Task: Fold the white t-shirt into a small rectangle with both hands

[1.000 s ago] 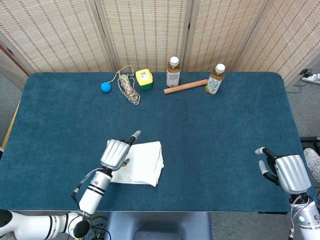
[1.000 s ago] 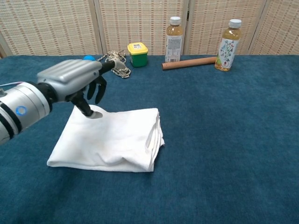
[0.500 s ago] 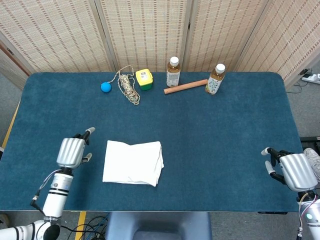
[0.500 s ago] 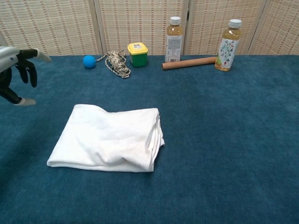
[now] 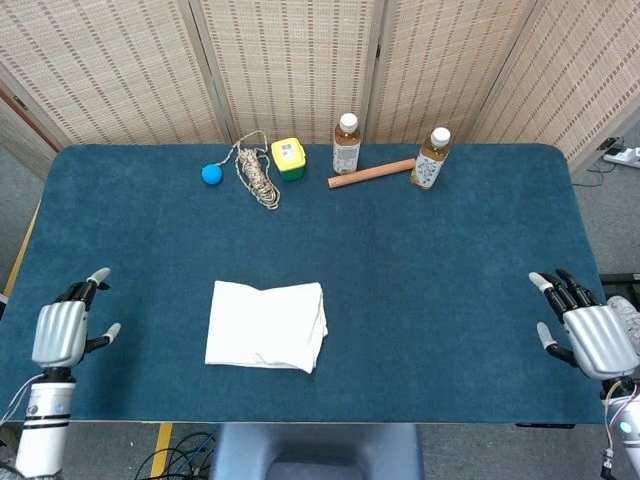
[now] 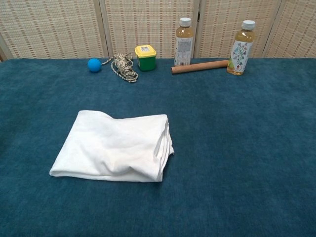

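The white t-shirt (image 5: 266,326) (image 6: 116,146) lies folded into a small rectangle on the blue table, left of centre near the front edge. My left hand (image 5: 62,329) hovers at the table's front left corner, well left of the shirt, fingers spread and empty. My right hand (image 5: 589,331) is at the front right edge, far from the shirt, fingers also spread and holding nothing. Neither hand shows in the chest view.
Along the back of the blue table (image 5: 450,260) stand a blue ball (image 5: 211,174), a coil of rope (image 5: 258,172), a yellow-green box (image 5: 289,157), two drink bottles (image 5: 346,143) (image 5: 431,157) and a wooden rod (image 5: 371,172).
My left hand lifted off the shirt's left edge and drew away to the front left corner. My right hand slid slightly further right and spread its fingers. The shirt stayed put.
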